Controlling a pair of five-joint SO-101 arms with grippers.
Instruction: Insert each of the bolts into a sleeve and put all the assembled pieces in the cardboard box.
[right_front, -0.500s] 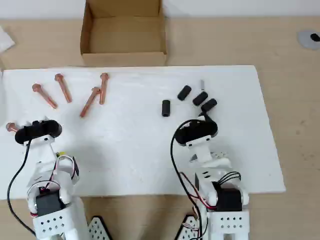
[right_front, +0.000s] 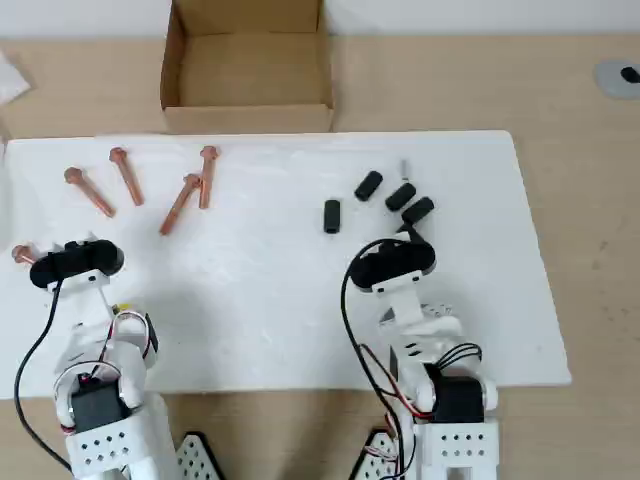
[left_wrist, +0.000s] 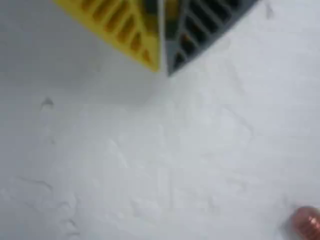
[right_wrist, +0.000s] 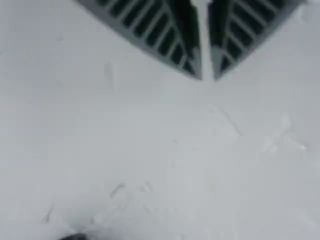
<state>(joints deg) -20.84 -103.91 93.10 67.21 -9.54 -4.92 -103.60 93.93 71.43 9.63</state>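
Several copper bolts lie on the white mat at the left, among them one (right_front: 126, 175) and another (right_front: 180, 203). One more bolt (right_front: 22, 254) sticks out beside my left arm (right_front: 77, 262), and its head (left_wrist: 306, 222) shows in the left wrist view. Several black sleeves lie right of centre, such as one (right_front: 332, 216) and another (right_front: 418, 210). The left gripper (left_wrist: 164, 70) is shut and empty just above the mat. My right arm (right_front: 392, 262) stands just in front of the sleeves, with its gripper (right_wrist: 205, 75) shut on nothing. The open cardboard box (right_front: 175, 70) sits beyond the mat.
The white mat (right_front: 270, 300) covers most of the wooden table, with bare space between the two arms. A dark edge (right_wrist: 75, 236) of something shows low in the right wrist view. A grey disc (right_front: 620, 78) lies at the far right.
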